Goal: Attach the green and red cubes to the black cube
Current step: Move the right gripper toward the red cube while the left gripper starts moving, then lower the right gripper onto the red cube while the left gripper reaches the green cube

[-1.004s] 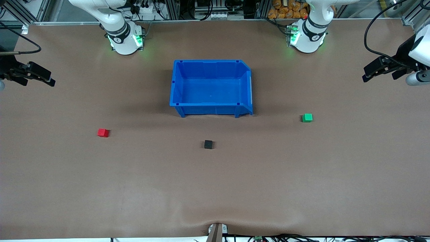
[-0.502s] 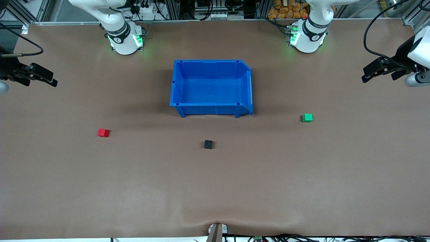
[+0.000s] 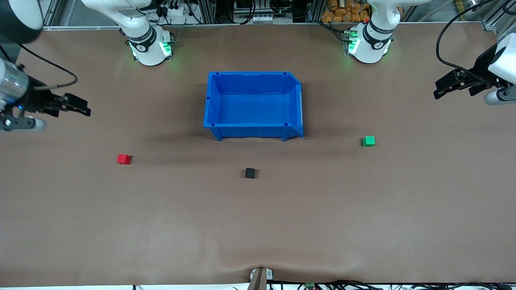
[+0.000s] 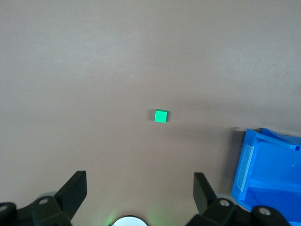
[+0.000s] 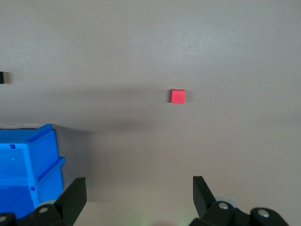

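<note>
Three cubes lie well apart on the table, none joined yet, so this reads as the opening reach: the right gripper (image 3: 82, 109), fingers spread and empty, hangs high above the red cube (image 3: 123, 159), while the left gripper (image 3: 441, 89), likewise spread, hangs over its own table end, above the green cube (image 3: 368, 141). Each hand next needs to drop onto its cube, then carry it to the black cube (image 3: 250, 173), which sits between them, nearer the front camera than the blue bin (image 3: 253, 129). Only the front view shows all three cubes together; the left wrist view shows just green, while the right wrist view catches red and a sliver of black at its edge.

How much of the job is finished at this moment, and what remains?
Nothing is joined yet: the red cube, black cube and green cube lie apart on the table. The right gripper and left gripper hang open and empty above their table ends. Both pickups and both attachments remain.
</note>
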You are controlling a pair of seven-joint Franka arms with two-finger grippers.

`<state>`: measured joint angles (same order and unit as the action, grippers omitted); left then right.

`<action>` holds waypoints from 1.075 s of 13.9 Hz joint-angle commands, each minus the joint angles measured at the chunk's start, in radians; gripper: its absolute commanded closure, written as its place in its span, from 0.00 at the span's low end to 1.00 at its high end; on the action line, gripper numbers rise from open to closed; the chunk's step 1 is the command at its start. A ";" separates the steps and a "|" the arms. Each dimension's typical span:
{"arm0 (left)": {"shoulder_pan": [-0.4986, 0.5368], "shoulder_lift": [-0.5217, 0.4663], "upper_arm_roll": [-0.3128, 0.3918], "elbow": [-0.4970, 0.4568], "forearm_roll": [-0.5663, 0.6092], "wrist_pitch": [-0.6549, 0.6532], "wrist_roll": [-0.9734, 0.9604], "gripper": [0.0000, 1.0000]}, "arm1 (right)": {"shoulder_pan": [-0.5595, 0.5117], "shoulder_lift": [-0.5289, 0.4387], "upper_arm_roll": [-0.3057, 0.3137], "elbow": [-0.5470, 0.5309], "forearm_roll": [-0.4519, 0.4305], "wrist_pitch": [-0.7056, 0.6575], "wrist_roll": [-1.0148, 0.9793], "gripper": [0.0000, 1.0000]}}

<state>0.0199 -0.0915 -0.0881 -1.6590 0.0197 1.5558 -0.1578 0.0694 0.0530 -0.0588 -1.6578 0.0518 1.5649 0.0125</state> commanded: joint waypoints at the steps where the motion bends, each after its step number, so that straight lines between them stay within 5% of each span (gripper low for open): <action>1: 0.006 0.007 -0.002 0.015 -0.004 -0.020 0.017 0.00 | -0.009 0.083 -0.004 0.049 -0.003 -0.005 0.000 0.00; 7: 0.002 0.016 -0.002 0.004 -0.004 -0.030 0.001 0.00 | -0.037 0.175 -0.009 0.036 -0.003 0.000 0.000 0.00; 15: 0.000 0.032 -0.004 -0.063 -0.003 0.039 0.001 0.00 | -0.040 0.174 -0.009 -0.080 -0.013 0.144 -0.002 0.00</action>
<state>0.0186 -0.0580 -0.0893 -1.6908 0.0197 1.5578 -0.1578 0.0404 0.2419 -0.0752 -1.7009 0.0510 1.6735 0.0114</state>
